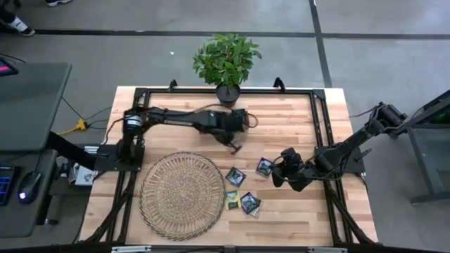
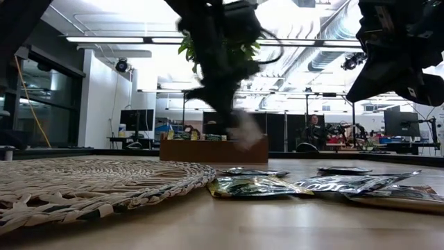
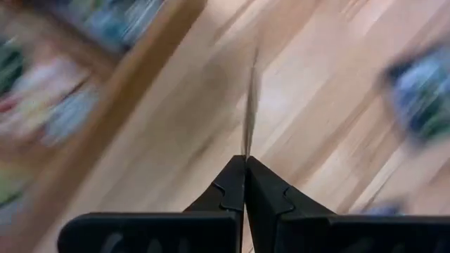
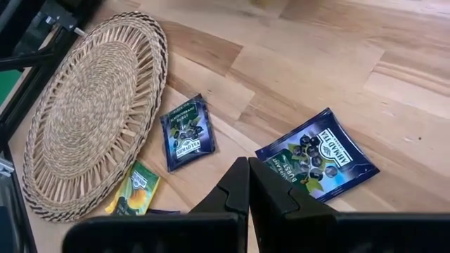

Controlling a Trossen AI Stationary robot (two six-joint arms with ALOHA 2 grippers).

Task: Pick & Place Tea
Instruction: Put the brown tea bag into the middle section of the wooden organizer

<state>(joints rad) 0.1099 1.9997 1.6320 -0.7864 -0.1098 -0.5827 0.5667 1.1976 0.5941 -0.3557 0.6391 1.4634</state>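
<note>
Even overhead light on the wooden table (image 1: 295, 119), soft shadows below the wicker mat (image 1: 182, 195), ceiling strip lights (image 2: 125, 39) glaring in low view, arms backlit to silhouettes, left wrist view smeared by motion blur, right wrist view sharp

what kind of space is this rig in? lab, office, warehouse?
Most likely a robotics lab or open workshop: exposed ceiling ducts and strip lights overhead, monitors on desks in the background, and a grey concrete floor around the wooden table.
</note>
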